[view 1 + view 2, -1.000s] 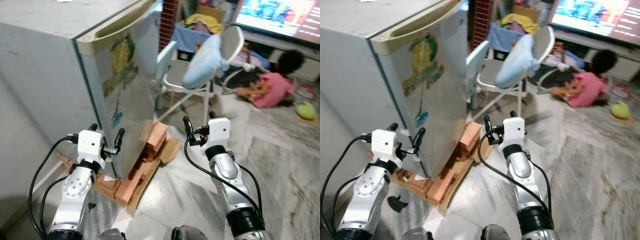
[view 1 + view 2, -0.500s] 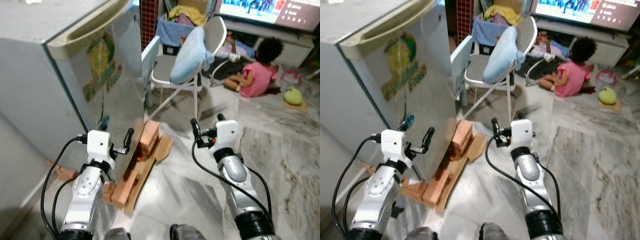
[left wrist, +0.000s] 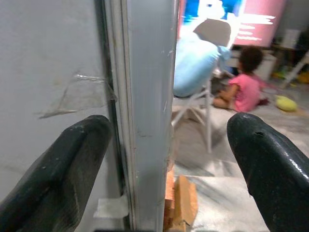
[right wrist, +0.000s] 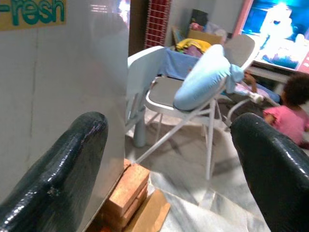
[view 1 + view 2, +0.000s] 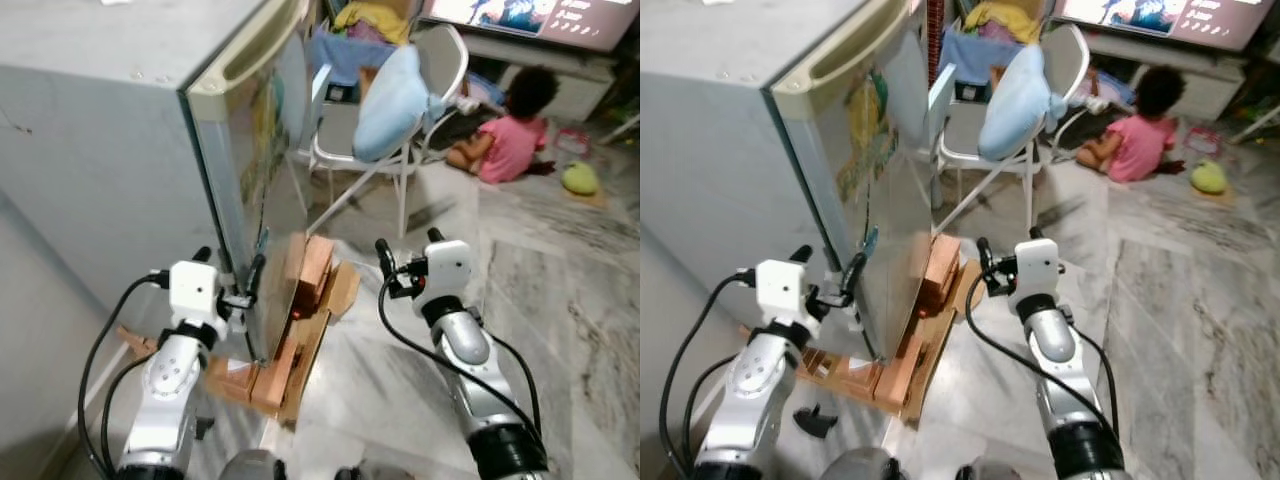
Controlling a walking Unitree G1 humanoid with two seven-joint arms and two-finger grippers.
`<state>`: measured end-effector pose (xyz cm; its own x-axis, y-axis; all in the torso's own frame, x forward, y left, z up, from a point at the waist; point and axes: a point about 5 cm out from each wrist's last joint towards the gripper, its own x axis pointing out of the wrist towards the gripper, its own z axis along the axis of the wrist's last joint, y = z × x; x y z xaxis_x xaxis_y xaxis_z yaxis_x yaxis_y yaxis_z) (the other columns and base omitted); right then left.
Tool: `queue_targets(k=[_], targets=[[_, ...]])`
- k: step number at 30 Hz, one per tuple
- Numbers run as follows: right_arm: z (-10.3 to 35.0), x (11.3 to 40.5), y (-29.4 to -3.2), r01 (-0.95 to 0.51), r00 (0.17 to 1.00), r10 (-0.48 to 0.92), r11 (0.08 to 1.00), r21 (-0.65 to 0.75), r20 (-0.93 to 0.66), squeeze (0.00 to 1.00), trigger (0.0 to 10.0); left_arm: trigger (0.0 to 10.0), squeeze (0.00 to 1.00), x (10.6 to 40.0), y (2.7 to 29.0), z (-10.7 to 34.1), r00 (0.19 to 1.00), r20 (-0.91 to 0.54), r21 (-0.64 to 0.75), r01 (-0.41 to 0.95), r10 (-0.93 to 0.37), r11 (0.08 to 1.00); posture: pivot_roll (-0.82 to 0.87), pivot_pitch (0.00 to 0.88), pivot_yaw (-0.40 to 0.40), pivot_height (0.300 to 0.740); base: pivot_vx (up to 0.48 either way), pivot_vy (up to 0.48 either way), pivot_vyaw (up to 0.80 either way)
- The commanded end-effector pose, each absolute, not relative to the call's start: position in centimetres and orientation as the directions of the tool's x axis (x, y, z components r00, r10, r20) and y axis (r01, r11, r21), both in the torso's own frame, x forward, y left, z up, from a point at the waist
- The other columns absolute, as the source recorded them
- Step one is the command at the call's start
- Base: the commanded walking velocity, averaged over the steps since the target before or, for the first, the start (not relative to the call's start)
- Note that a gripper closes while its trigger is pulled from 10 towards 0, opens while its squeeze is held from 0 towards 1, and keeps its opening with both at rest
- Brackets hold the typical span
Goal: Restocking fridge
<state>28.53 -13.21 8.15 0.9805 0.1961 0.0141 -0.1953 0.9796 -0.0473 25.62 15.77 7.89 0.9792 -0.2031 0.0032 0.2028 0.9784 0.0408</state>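
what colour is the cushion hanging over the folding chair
Light blue; the cushion on the chair shows best in the right wrist view.

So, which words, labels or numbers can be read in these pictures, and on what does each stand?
"-resh": teal letters on a yellow sticker on the fridge door; the beginning is cut off.
Sticker in the head views: too blurred to read.
Text on the TV screen: too small to read.

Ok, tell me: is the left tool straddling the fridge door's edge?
Yes, the left tool has one finger either side of the fridge door edge.
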Motion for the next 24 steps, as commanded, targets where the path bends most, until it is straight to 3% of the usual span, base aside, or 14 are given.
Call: queue_targets(k=[1,19,24], targets=[[8.7,28.6,-14.0,-0.179,0.983,0.181,0.982,-0.067,0.031,0.00,10.0,10.0,0.00,25.7,14.9,8.1,0.968,0.019,0.019,0.250,-0.250,0.968,0.02,0.026,-0.053,0.740,0.000,0.000,0.00],[8.0,27.7,-13.9,-0.199,0.980,0.198,0.978,-0.059,-0.010,0.00,10.0,10.0,0.00,27.8,15.2,9.2,0.974,0.065,0.048,0.215,-0.218,0.975,0.00,0.033,-0.049,0.740,0.000,0.000,0.00],[8.3,27.8,-13.9,-0.193,0.981,0.194,0.980,-0.052,-0.001,0.00,10.0,10.0,0.00,27.9,14.8,9.6,0.961,0.085,0.069,0.256,-0.262,0.964,0.01,0.035,-0.046,0.740,0.443,0.000,0.00]])
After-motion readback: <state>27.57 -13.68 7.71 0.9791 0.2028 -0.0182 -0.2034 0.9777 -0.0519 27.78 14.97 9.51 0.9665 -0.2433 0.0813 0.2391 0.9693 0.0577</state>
